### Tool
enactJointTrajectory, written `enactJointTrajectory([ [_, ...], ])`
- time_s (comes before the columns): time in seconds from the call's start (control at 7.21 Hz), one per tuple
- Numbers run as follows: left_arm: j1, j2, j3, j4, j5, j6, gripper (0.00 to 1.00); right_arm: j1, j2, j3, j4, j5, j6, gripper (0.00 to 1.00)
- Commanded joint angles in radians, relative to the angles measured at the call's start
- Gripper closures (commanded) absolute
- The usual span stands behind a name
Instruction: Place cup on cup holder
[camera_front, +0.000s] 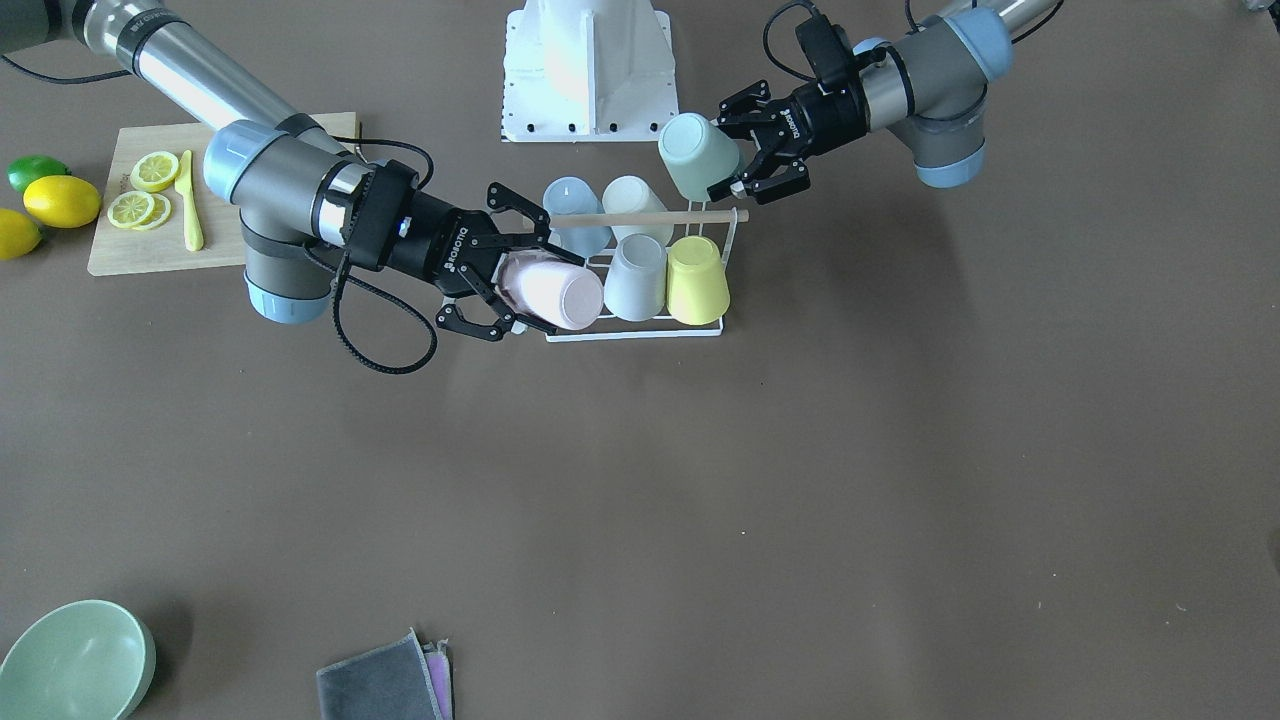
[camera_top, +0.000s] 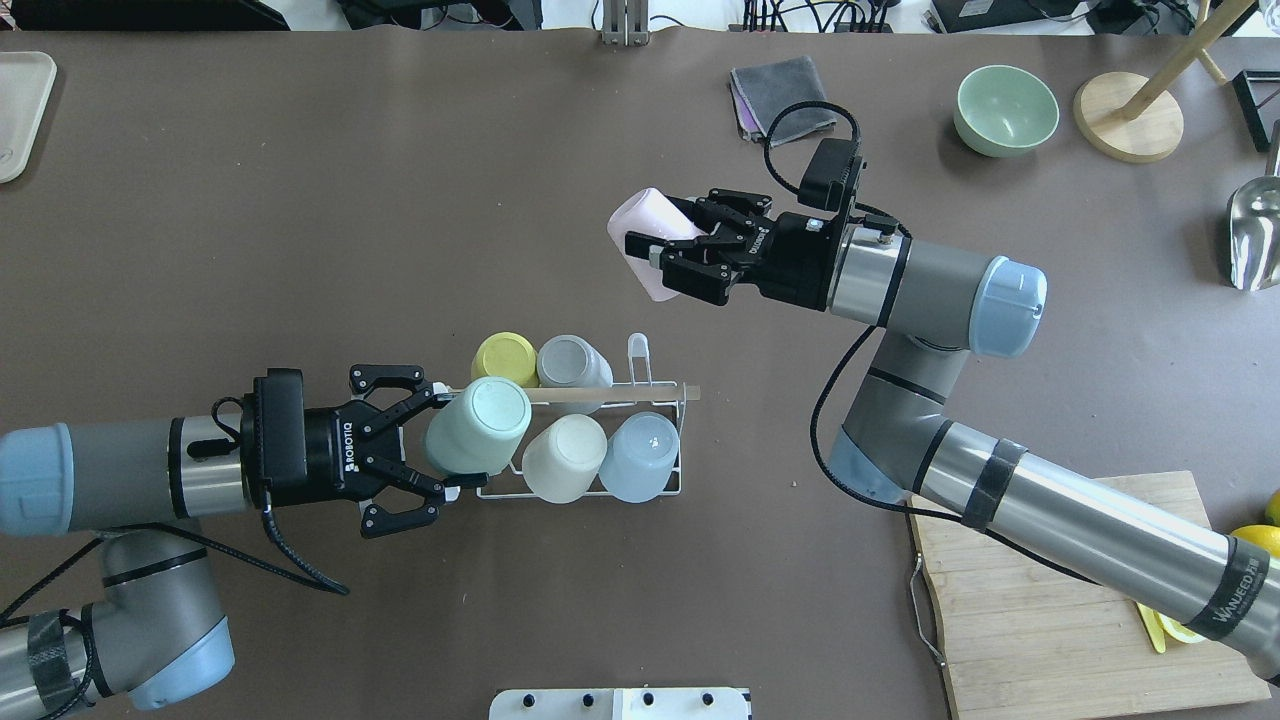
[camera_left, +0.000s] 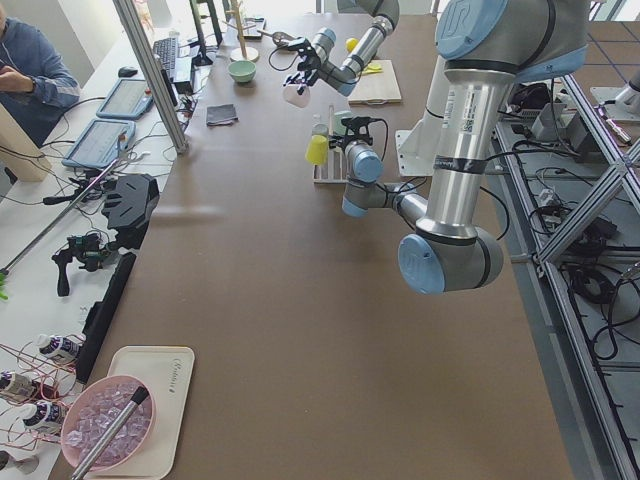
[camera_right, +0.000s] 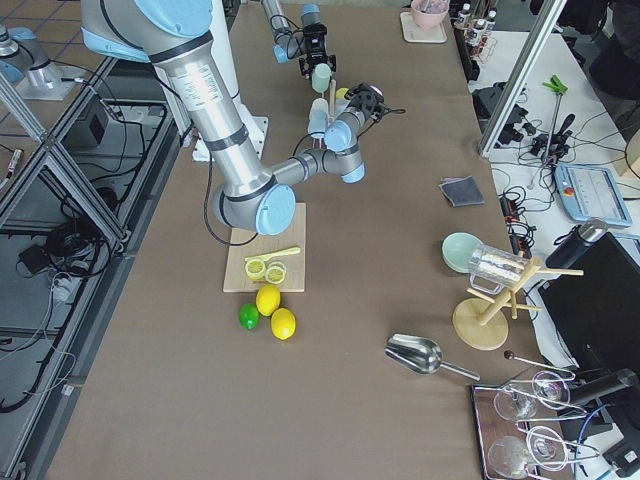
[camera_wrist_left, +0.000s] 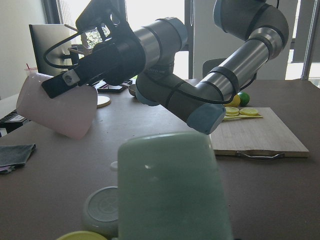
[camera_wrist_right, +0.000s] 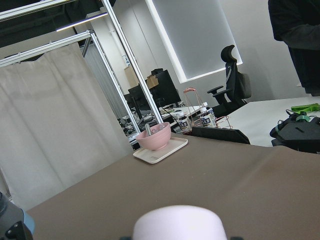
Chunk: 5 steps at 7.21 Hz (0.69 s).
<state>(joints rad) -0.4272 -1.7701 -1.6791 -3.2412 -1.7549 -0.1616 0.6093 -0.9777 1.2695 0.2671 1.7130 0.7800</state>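
The cup holder, a white wire rack (camera_top: 655, 492) with a wooden rod (camera_top: 620, 394) on top, stands at mid-table and also shows in the front view (camera_front: 640, 333). It carries a yellow cup (camera_top: 504, 357), a grey cup (camera_top: 572, 362), a cream cup (camera_top: 563, 456) and a blue cup (camera_top: 640, 454), all upside down. My left gripper (camera_top: 445, 442) is shut on a mint green cup (camera_top: 478, 425), base up, over the rack's left end. My right gripper (camera_top: 655, 255) is shut on a pink cup (camera_top: 645, 232), held high in the air beyond the rack.
A wooden cutting board (camera_front: 150, 245) with lemon slices and a yellow knife lies by the right arm, with lemons (camera_front: 60, 200) and a lime beside it. A green bowl (camera_front: 75, 660) and a grey cloth (camera_front: 385, 685) lie at the far edge. The white robot base (camera_front: 590, 70) is on the near side of the rack.
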Motion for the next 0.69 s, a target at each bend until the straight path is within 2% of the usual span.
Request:
enactJointTrajectory([
  [0.0,0.007,-0.002,0.01,0.0,-0.002,0.051,0.21,-0.032,0.004,-0.005,0.02,0.011,-0.085,1.0],
  [0.28,0.007,0.0,0.012,-0.002,-0.002,0.06,0.18,-0.039,0.013,-0.009,0.018,0.01,-0.088,1.0],
  [0.42,0.007,0.0,0.012,-0.002,0.0,0.059,0.07,-0.039,0.022,-0.019,0.018,0.007,-0.088,1.0],
  [0.55,0.007,0.0,0.012,-0.002,-0.001,0.059,0.03,-0.039,0.036,-0.041,0.018,0.002,-0.088,1.0],
])
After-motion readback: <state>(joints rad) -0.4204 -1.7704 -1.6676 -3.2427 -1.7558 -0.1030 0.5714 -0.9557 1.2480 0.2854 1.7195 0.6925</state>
